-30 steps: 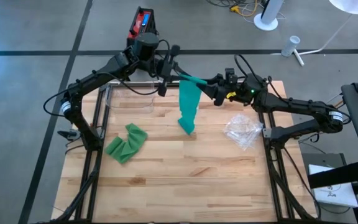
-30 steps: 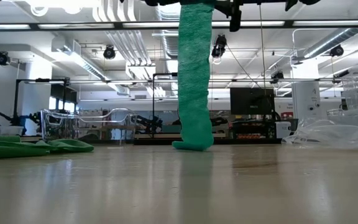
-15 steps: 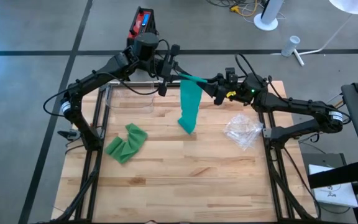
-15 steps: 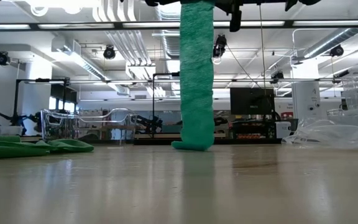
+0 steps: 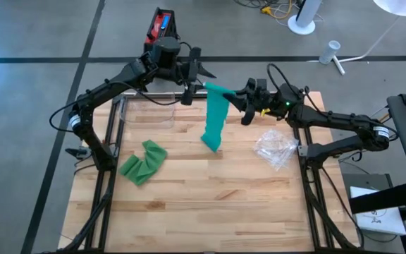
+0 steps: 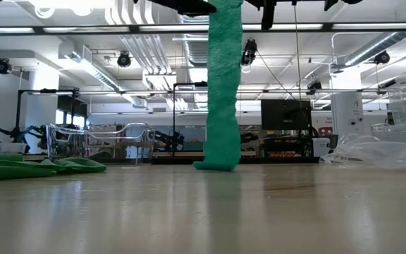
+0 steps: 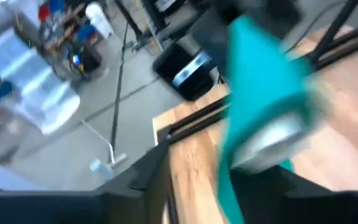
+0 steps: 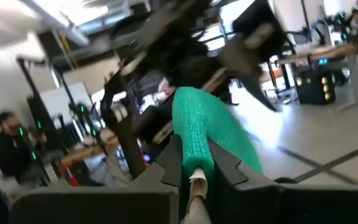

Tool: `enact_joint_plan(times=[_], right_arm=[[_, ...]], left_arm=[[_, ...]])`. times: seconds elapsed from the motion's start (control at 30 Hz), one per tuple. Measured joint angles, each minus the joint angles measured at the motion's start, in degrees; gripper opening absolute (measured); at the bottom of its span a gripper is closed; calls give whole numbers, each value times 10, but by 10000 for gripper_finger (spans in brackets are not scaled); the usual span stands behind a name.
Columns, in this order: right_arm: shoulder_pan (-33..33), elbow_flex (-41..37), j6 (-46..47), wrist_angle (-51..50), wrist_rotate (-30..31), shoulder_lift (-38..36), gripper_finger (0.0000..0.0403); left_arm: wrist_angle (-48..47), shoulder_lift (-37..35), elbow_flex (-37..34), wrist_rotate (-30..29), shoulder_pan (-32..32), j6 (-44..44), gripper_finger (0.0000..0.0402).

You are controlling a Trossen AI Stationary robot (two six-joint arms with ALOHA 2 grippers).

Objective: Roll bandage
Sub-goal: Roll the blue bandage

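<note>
- Between the two grippers at the table's far side hangs the green bandage (image 5: 216,120), its top end in the right gripper (image 5: 240,106), whose jaws are pinched narrow on the cloth, as the right wrist view shows.
- Just beside that top end, the left gripper (image 5: 194,77) stands with jaws parted, holding nothing.
- Below the jaws the strip drops straight and limp; its tail rests crumpled on the table (image 5: 210,204).
- It looks light, soft and stretchy, likely to sag and twist, not slip.
- Best hold, I judge: the top edge, flat across its width, near the pinching jaws.
- A second green bandage (image 5: 142,161) lies well apart.
</note>
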Motion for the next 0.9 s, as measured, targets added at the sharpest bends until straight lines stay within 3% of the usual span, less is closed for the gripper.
enact_joint_plan(times=[0.13, 0.33, 0.5, 0.73, 0.9], right_arm=[[-1, 0, -63, -25, -3, 0, 32], [1, 0, -124, -32, 2, 0, 27], [0, 0, -154, -33, 8, 1, 30], [0, 0, -187, -26, 6, 0, 26], [0, 0, -188, -24, 4, 2, 31]], left_arm=[[-11, -1, 0, 25, 3, -38, 221], [-44, -1, 0, 137, 2, -80, 287], [-63, -2, 0, 145, 1, -95, 325], [-14, -3, 0, 144, 0, -156, 351], [6, 3, 0, 144, 1, -202, 332]])
